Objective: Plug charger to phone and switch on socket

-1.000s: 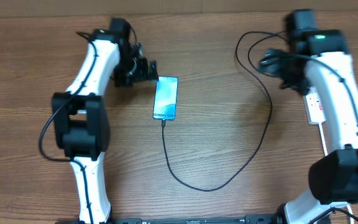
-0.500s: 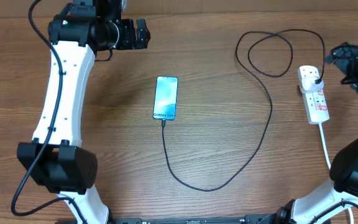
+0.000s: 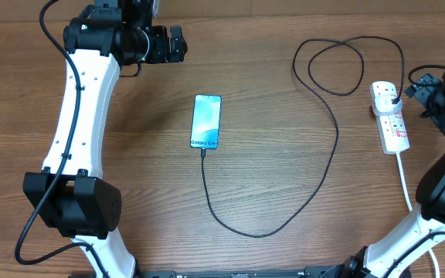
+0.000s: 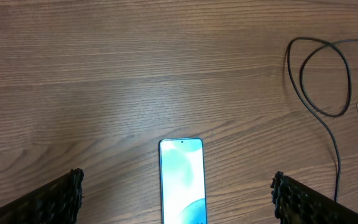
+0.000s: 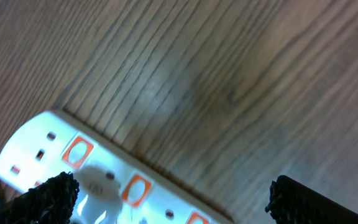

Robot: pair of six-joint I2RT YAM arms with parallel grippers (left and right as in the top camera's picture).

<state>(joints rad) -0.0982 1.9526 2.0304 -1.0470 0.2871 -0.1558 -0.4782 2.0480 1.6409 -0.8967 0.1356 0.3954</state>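
The phone lies mid-table with its blue-teal screen up; it also shows in the left wrist view. The black charger cable runs from the phone's near end, loops right and back, and its white plug sits in the white socket strip. My left gripper is open and empty, raised at the back left, away from the phone. My right gripper is open and empty just right of the socket, whose red switches show in the right wrist view.
The socket's thick white cord runs toward the front right edge. The cable forms a loop at the back right. Both white arms rise from the front corners.
The left arm lifted off from beside the phone to the back left. The right arm swung off the socket to the right edge, then edged back slightly toward it.
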